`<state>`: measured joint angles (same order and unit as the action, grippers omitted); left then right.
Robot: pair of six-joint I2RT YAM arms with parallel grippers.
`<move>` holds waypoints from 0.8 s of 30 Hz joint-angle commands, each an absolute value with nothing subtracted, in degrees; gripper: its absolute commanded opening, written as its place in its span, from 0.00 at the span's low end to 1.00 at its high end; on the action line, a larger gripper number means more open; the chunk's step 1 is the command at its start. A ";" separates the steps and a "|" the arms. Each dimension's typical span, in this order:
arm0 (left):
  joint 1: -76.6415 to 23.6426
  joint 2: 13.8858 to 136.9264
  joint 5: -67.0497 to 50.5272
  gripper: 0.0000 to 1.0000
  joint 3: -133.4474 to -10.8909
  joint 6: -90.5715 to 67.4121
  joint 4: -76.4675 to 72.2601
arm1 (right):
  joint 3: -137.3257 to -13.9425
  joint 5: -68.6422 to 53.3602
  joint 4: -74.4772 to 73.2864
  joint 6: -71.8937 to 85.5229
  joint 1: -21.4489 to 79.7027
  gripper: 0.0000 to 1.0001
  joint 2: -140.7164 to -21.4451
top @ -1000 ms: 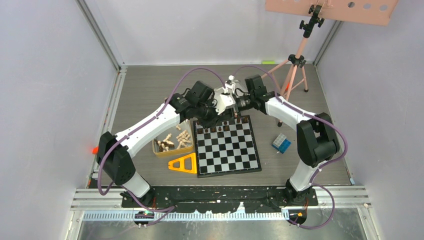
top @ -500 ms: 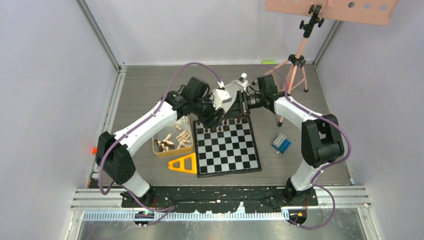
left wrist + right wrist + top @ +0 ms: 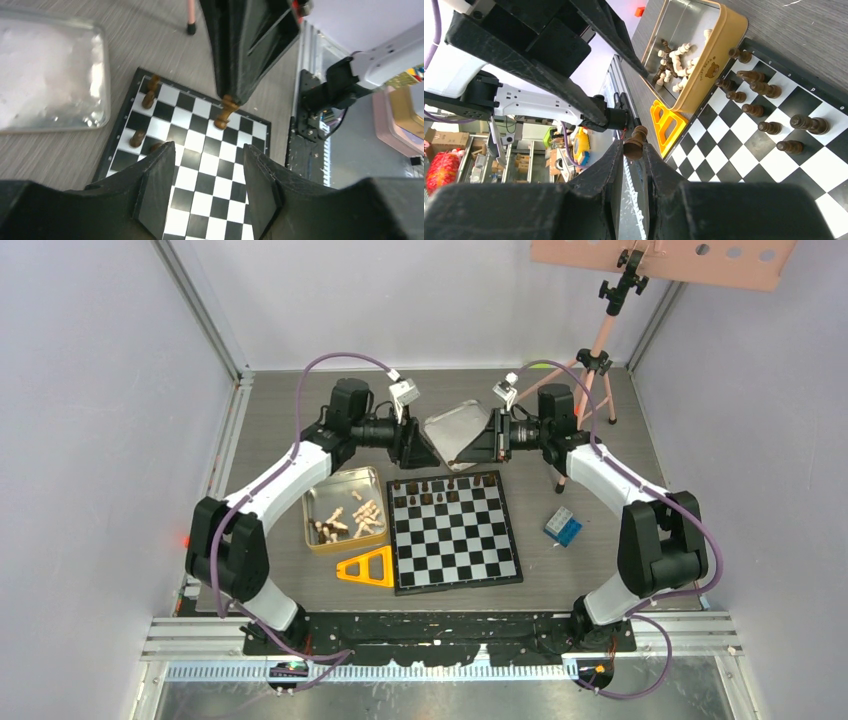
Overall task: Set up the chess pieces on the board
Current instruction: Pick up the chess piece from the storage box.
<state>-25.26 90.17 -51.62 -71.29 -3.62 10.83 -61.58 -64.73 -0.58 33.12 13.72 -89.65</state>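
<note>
The right hand (image 3: 633,151) is clamped on one end of a small dark brown wooden chess piece (image 3: 637,140), leaving the other end free, probably so the piece can be stood on a square. Facing it, the left hand (image 3: 207,155) stands apart and empty above the flat black-and-white checked board (image 3: 460,540). The board's far rows already carry dark chessmen (image 3: 440,486). Pale beige chessmen (image 3: 365,515) wait in the gold rectangular tin (image 3: 308,508) beside the board. A second ago both hands met high over the board's far edge. They have since drawn apart, and the left has opened.
</note>
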 commanded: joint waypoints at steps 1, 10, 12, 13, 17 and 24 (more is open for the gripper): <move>-25.05 90.96 -61.23 0.53 -70.95 -14.25 -5.88 | -61.20 -65.71 6.48 37.47 13.45 0.12 -87.29; -25.10 93.28 -62.02 0.52 -69.25 -22.60 -13.58 | -60.56 -66.36 10.03 40.47 13.36 0.12 -86.93; -25.13 93.70 -62.13 0.53 -68.17 -24.94 -17.71 | -60.56 -66.42 10.43 40.96 13.36 0.12 -86.88; -25.13 93.79 -62.06 0.52 -67.75 -25.91 -19.21 | -60.56 -66.46 10.85 41.38 13.36 0.12 -86.89; -25.14 94.32 -61.67 0.52 -67.17 -26.81 -20.39 | -60.56 -66.66 12.34 42.71 13.36 0.12 -86.97; -25.14 95.21 -61.72 0.48 -67.15 -28.20 -20.85 | -60.55 -66.62 14.26 44.40 13.17 0.12 -87.26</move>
<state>-25.21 95.09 -60.64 -67.13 -26.65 -16.56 -60.40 -65.69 10.13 42.76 13.58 -89.62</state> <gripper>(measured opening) 0.502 0.235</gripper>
